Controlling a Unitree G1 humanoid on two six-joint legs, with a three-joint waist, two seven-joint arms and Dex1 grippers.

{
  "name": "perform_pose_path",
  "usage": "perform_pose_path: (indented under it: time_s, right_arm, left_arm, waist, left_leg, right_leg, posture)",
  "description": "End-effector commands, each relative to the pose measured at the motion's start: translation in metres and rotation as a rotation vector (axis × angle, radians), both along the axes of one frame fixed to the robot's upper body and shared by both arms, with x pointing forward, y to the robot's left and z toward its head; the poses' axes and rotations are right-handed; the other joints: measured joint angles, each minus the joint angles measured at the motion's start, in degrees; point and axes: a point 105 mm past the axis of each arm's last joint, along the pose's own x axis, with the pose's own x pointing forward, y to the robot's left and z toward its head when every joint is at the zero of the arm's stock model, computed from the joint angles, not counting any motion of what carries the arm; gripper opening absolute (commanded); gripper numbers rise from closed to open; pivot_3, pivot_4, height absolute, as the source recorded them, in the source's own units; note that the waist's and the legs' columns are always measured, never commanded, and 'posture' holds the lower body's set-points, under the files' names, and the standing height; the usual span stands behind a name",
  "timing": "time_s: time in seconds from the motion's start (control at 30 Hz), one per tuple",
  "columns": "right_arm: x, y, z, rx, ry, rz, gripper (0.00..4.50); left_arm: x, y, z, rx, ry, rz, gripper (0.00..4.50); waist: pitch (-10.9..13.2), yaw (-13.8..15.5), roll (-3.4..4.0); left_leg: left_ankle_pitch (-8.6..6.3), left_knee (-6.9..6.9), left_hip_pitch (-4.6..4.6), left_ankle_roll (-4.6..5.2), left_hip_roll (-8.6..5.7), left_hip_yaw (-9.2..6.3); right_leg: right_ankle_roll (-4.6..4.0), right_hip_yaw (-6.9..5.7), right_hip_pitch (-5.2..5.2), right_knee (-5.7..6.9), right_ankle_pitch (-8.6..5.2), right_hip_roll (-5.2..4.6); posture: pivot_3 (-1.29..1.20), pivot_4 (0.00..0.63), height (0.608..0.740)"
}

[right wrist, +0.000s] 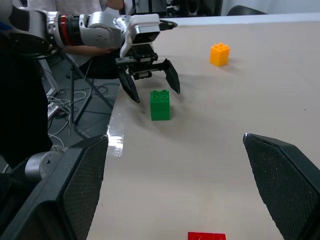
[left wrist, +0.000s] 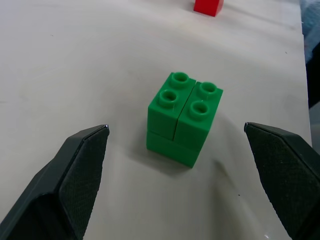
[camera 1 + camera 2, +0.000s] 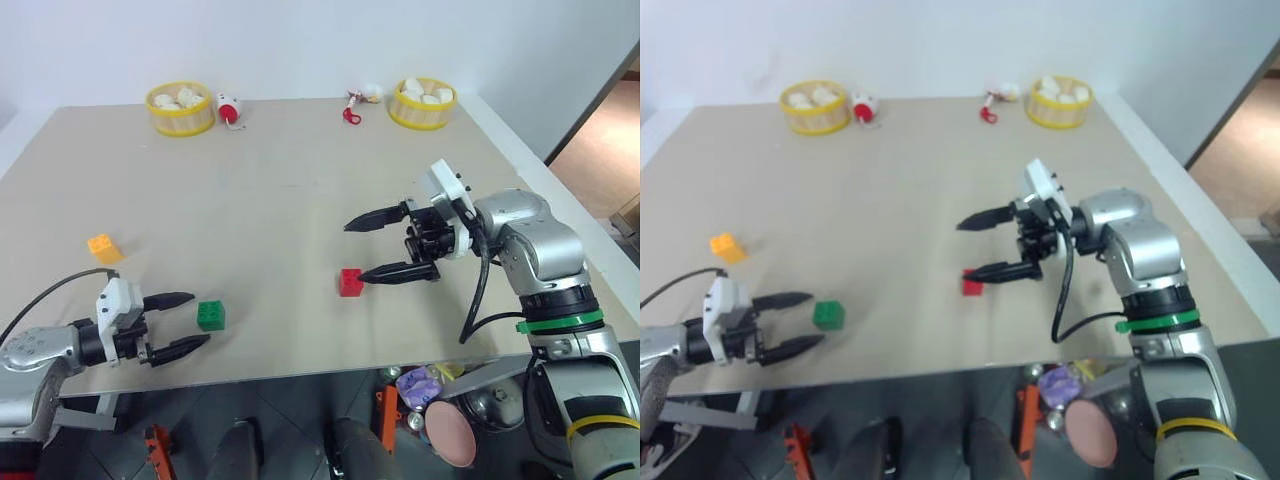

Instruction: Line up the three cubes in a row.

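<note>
A green cube [image 3: 211,315] stands near the table's front edge on the left. My left gripper [image 3: 199,319] is open and low over the table, and the green cube [image 2: 184,117] sits just ahead of the gap between its fingertips, untouched. A red cube [image 3: 350,282] rests at the middle front. My right gripper [image 3: 355,253] is open with nothing in it. It points left, with its lower fingertip close by the red cube's right side. An orange-yellow cube [image 3: 104,247] lies alone at the left, further back.
Two yellow-rimmed round baskets [image 3: 180,108] [image 3: 422,103] with white pieces stand at the table's far edge. Small red-and-white toys [image 3: 229,108] [image 3: 355,105] lie beside them. The table's front edge [image 3: 300,375] runs just to the near side of my left gripper.
</note>
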Motion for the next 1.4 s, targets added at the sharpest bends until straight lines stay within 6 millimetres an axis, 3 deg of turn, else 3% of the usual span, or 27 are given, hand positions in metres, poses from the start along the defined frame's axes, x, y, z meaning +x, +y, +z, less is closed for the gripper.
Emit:
perform_pose_path:
  time_s: [0.03,0.47,0.5,0.77,1.07,1.4]
  right_arm:
    - [-0.008,-0.003,0.012,0.023,-0.04,0.018,4.48]
    - [-0.012,-0.003,0.011,0.023,-0.04,0.005,4.48]
    - [-0.012,-0.003,0.011,0.023,-0.04,0.003,4.5]
    - [-0.01,-0.005,0.01,0.021,-0.041,-0.008,4.5]
    - [-0.007,-0.003,0.011,0.027,-0.049,-0.006,4.5]
    - [-0.009,-0.005,0.011,0.034,-0.056,-0.014,4.5]
  left_arm:
    - [0.005,0.0,0.002,0.027,-0.018,-0.027,4.5]
    - [0.013,-0.015,-0.011,0.058,0.033,-0.143,4.5]
    - [0.014,-0.015,-0.012,0.062,0.037,-0.144,3.92]
    - [0.024,-0.015,-0.014,0.036,0.029,-0.12,1.32]
    - [0.03,-0.022,-0.008,0.008,-0.018,-0.115,1.29]
    - [0.052,-0.078,-0.003,0.035,-0.054,-0.289,1.29]
  waist:
    - [0.0,0.0,-0.01]
    - [0.0,0.0,-0.02]
    - [0.0,0.0,-0.03]
    - [0.0,0.0,-0.05]
    - [-0.1,0.1,-0.08]
    - [-0.1,0.3,-0.15]
  left_leg:
    - [0.0,0.0,0.0,0.01,0.0,0.0]
    - [0.0,0.05,0.0,0.01,0.0,0.02]
    - [0.0,0.06,0.0,0.01,-0.01,0.02]
    - [0.0,0.07,0.0,0.02,-0.01,0.03]
    - [0.01,0.18,0.0,0.04,-0.02,0.04]
    - [0.02,0.28,-0.03,0.06,-0.02,0.05]
  right_leg:
    - [0.0,0.0,0.0,0.0,0.0,0.0]
    - [0.06,0.04,0.02,0.02,0.04,0.01]
    - [0.06,0.04,0.02,0.02,0.05,0.01]
    - [0.12,0.06,0.03,0.03,0.06,0.01]
    - [0.16,0.07,0.1,0.04,0.1,-0.03]
    - [0.29,0.09,0.12,0.04,0.19,0.04]
  posture:
    - [0.0,0.15,0.74]
    - [0.0,0.15,0.74]
    - [0.0,0.15,0.74]
    - [0.0,0.15,0.74]
    - [0.0,0.15,0.74]
    - [0.0,0.15,0.74]
